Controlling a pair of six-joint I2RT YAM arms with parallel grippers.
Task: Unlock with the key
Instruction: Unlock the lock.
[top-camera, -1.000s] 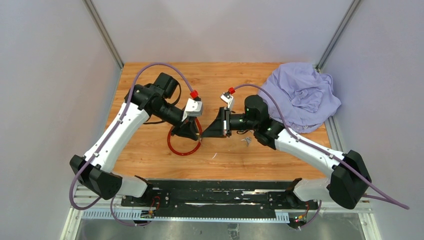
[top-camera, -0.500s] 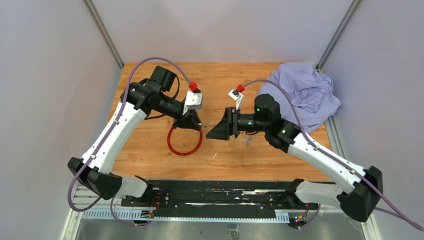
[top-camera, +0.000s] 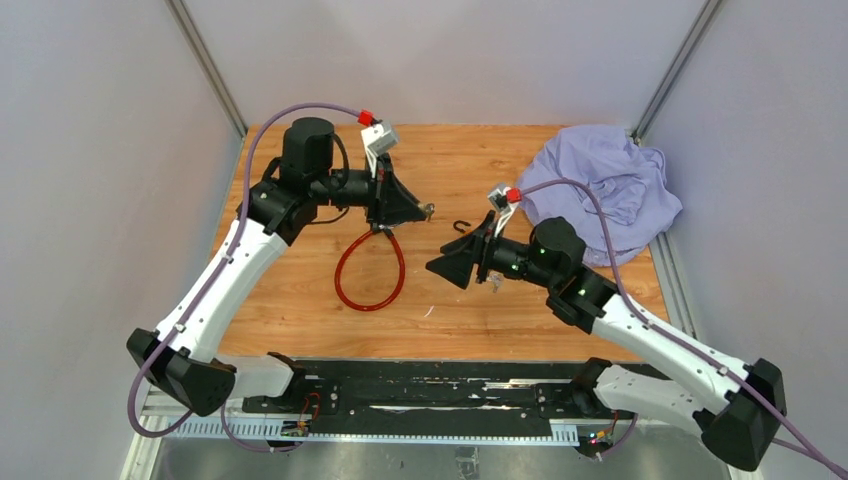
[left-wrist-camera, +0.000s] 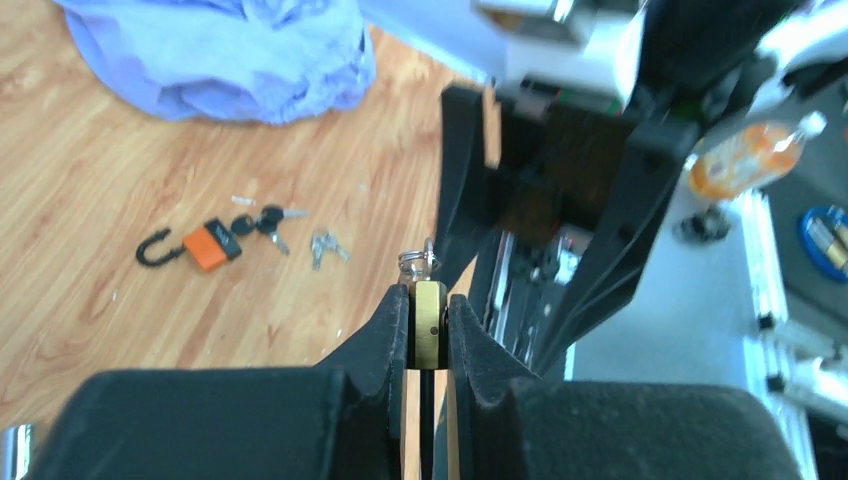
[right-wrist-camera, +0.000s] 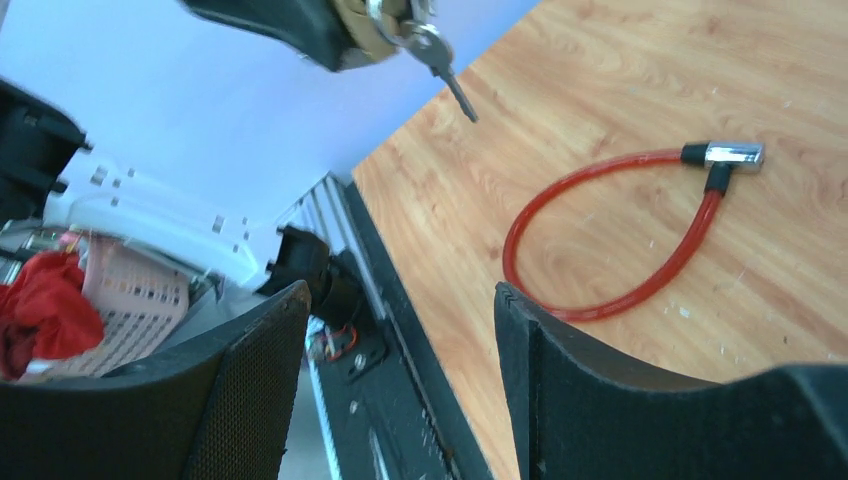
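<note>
Progress: partial, in my judgement. The left end effector (left-wrist-camera: 428, 298) was raised above the worktop (top-camera: 300, 300) and clamped narrowly on a brass lock (left-wrist-camera: 429, 335). A keyring (left-wrist-camera: 417, 262) sat at the lock's outer end, and one key (right-wrist-camera: 446, 68) hung free from it with its blade exposed. Whether another key was seated in the keyhole could not be told, and no shackle was visible. The right end effector (right-wrist-camera: 400, 292) faced the lock from a short way off, spread wide and empty, so the turning of the key probably remained to be done.

A red cable (right-wrist-camera: 640, 160) lay looped on the boards below the left arm. An orange padlock (left-wrist-camera: 208, 245) lay further over (its shackle appeared sprung), with loose keys (left-wrist-camera: 262, 218) touching it.

Surface: varnished wood planks, lightly scuffed. A crumpled lilac cloth (top-camera: 600, 190) occupied the far right corner. Enclosure: plain grey wall panels (top-camera: 100, 200) on three sides.
</note>
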